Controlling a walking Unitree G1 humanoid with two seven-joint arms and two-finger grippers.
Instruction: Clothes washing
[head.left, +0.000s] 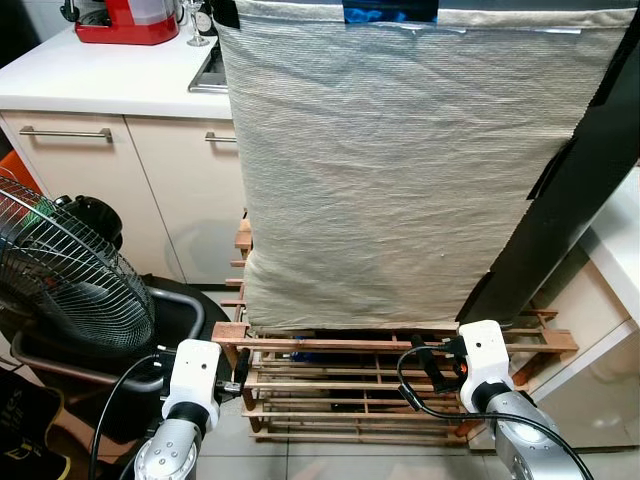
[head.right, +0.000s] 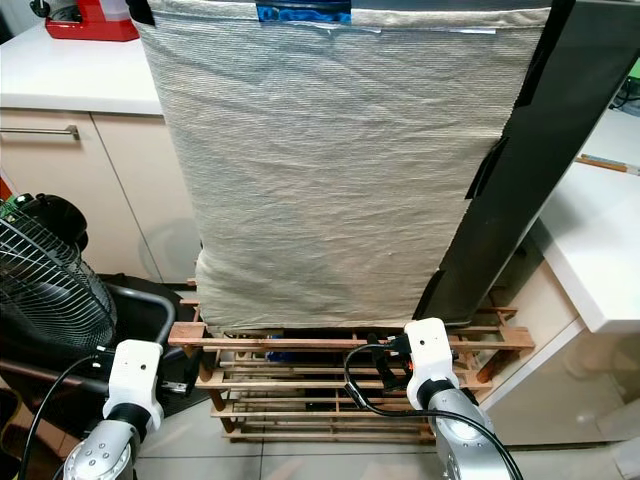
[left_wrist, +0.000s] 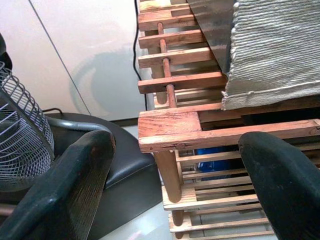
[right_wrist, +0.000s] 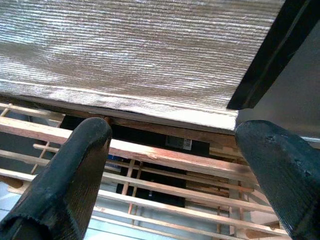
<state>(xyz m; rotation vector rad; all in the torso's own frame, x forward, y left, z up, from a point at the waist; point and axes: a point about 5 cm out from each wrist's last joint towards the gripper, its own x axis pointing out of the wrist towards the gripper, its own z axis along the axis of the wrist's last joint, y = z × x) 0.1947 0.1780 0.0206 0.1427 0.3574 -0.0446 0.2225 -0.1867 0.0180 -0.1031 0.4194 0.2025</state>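
A big grey woven cloth (head.left: 400, 180) hangs down flat from the counter's height, and its lower hem rests on a low wooden slatted rack (head.left: 380, 345). My left gripper (left_wrist: 175, 200) is open in front of the rack's left corner post, with nothing between its fingers. My right gripper (right_wrist: 172, 175) is open too, held just below the cloth's hem (right_wrist: 150, 107) and in front of the rack's slats. In the eye views both wrists sit low, the left one (head.left: 192, 375) at the rack's left end and the right one (head.left: 485, 362) near its right end.
A wire-caged fan (head.left: 60, 270) stands at the left over a black padded chair. Cream cabinets (head.left: 90, 180) and a white counter with a red appliance (head.left: 130, 20) lie behind. A black panel (head.left: 570, 190) leans at the cloth's right, beside a white tabletop (head.left: 618, 245).
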